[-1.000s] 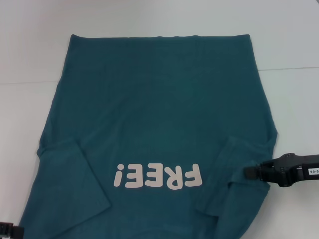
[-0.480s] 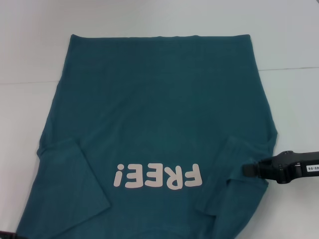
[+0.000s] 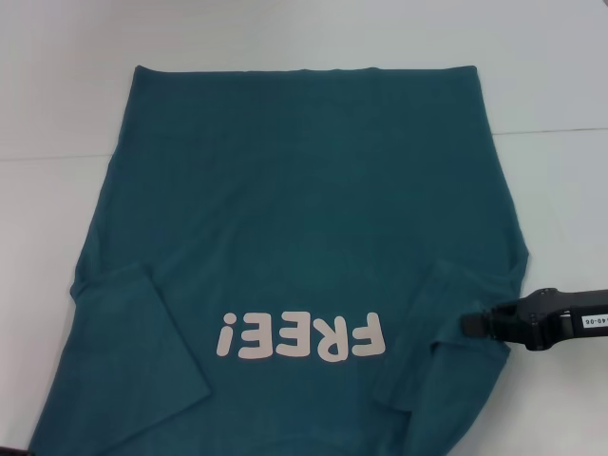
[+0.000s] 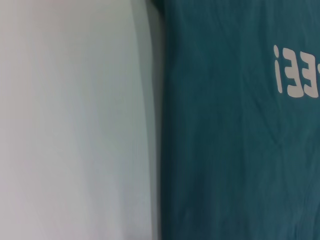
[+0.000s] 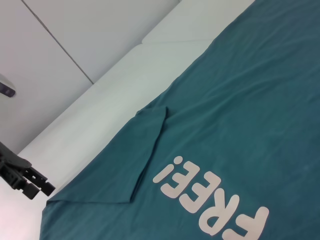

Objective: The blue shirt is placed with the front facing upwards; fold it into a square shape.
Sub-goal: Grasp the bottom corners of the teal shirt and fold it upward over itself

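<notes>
The blue shirt (image 3: 304,209) lies flat on the white table, front up, with its pale "FREE!" print (image 3: 302,336) near my side. Both sleeves are folded inward over the body, the left sleeve (image 3: 133,351) and the right sleeve (image 3: 446,375). My right gripper (image 3: 471,325) pinches the edge of the right sleeve, pointing inward. The left gripper (image 5: 25,177) shows as a dark shape beside the shirt's left shoulder corner in the right wrist view. The left wrist view shows the shirt's side edge (image 4: 165,150) and part of the print (image 4: 297,72).
The white table (image 3: 560,190) extends beyond the shirt on both sides and at the far end. A seam (image 3: 551,131) crosses it behind the shirt's middle. A pale wall (image 5: 75,40) rises past the table's left side.
The left gripper has slipped out of the head view's lower left corner. The right gripper has stayed in place. The shirt has not moved.
</notes>
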{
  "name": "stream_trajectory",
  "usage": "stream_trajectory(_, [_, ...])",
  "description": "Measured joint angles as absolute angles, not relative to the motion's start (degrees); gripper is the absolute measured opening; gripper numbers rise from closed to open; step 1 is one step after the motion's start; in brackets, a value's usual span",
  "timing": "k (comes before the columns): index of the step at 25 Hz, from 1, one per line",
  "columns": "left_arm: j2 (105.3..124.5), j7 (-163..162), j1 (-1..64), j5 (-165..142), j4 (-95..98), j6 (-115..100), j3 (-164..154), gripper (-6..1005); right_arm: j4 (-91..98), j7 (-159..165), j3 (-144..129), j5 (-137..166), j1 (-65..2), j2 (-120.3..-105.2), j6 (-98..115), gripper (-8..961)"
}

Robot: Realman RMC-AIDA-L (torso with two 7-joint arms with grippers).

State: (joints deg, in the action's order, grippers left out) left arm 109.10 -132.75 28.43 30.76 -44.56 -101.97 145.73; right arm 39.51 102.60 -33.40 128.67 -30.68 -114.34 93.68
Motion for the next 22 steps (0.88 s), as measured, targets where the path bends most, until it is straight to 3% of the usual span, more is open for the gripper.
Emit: stream_trajectory(22, [109.08,-132.51,30.80,27.49,-41.44,-99.28,144.93,871,39.46,102.53,-33.39,128.67,-31.14,-114.07,93.41,34])
